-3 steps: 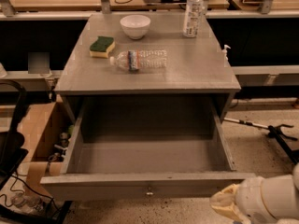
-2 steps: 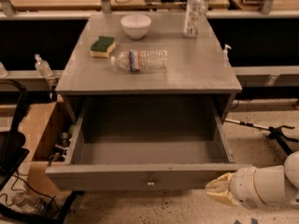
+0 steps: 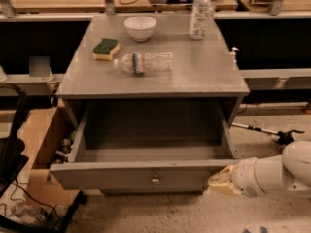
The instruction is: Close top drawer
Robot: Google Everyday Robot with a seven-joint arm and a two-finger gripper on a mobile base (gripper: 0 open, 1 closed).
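The top drawer (image 3: 131,174) is a wide grey wooden drawer pulled out of the grey cabinet (image 3: 155,76). It is open and its inside looks empty. A small round metal knob (image 3: 155,181) sits in the middle of its flat front panel. My gripper (image 3: 217,181) comes in from the right on a white arm and sits at the right end of the drawer's front panel, touching or nearly touching it.
On the cabinet top lie a white bowl (image 3: 140,27), a green-and-yellow sponge (image 3: 105,48), a plastic bottle on its side (image 3: 144,62) and an upright bottle (image 3: 200,13). A cardboard box (image 3: 41,144) stands at the left. A dark chair base (image 3: 14,164) is at far left.
The drawer has slid part of the way in. My gripper has moved forward to the drawer front's right end.
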